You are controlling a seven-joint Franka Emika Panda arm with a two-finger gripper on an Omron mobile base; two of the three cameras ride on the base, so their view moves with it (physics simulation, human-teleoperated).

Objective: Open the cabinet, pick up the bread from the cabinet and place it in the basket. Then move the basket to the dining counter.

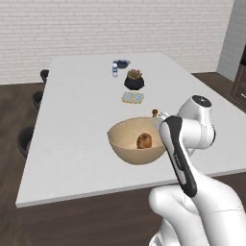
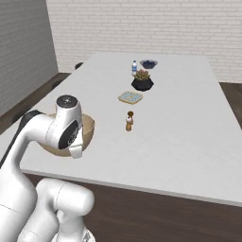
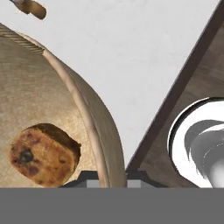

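The tan woven basket (image 1: pixel 126 146) is in my gripper at the white dining counter (image 1: pixel 77 125) near its front edge, with the dark-brown bread (image 1: pixel 144 141) lying inside it. In the hand view, my gripper (image 3: pixel 109 177) is shut on the basket's thin rim at its right side. The bread (image 3: pixel 43 155) lies just left of the rim against the basket's wall (image 3: pixel 39 96). From the right base view, my arm covers most of the basket (image 2: pixel 90 127). Whether the basket rests on the counter or hangs just above it I cannot tell. The cabinet is at the right edge of the left base view.
A small brown shaker (image 1: pixel 154 113) stands just behind the basket. Farther back are a blue patterned mat (image 1: pixel 132 98), a black plant pot (image 1: pixel 134 80), a bottle (image 1: pixel 115 70) and a dark bowl (image 1: pixel 122 63). Dark stools (image 1: pixel 26 139) line the left side.
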